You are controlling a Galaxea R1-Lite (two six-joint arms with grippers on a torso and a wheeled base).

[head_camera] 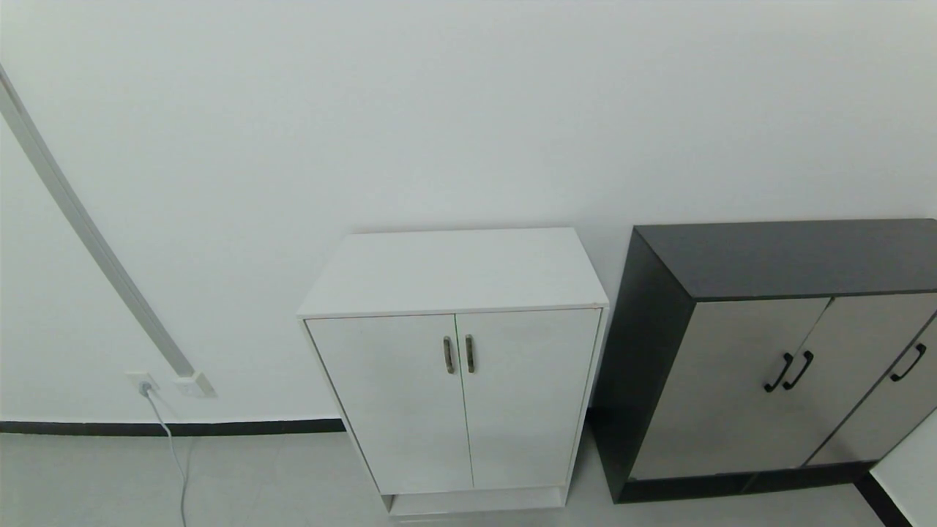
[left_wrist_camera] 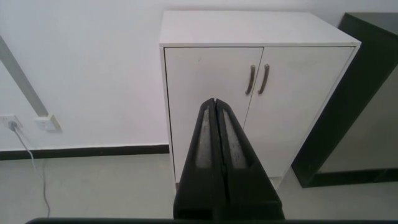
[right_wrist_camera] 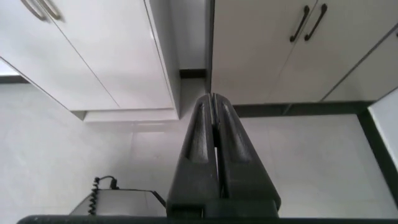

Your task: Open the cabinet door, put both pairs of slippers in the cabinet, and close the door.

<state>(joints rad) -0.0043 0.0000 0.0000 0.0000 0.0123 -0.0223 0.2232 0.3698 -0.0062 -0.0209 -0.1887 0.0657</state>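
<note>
White painted wall and pale tiled floor are seen behind a white two-door wooden cabinet, whose doors are shut, with two slim metal bar handles set close together at the centre seam. Just beside it, on the right, a black-framed cabinet with grey doors is stood. Trouble could be expected from the paired handles: both might be snagged at once, or the wrong door pulled, and the dark neighbour could be mistaken for the target. The left gripper is held with its jaws pressed together, the white cabinet ahead of it and well apart. The right gripper, likewise closed on nothing, is pointed low toward the gap between the two cabinets.
</note>
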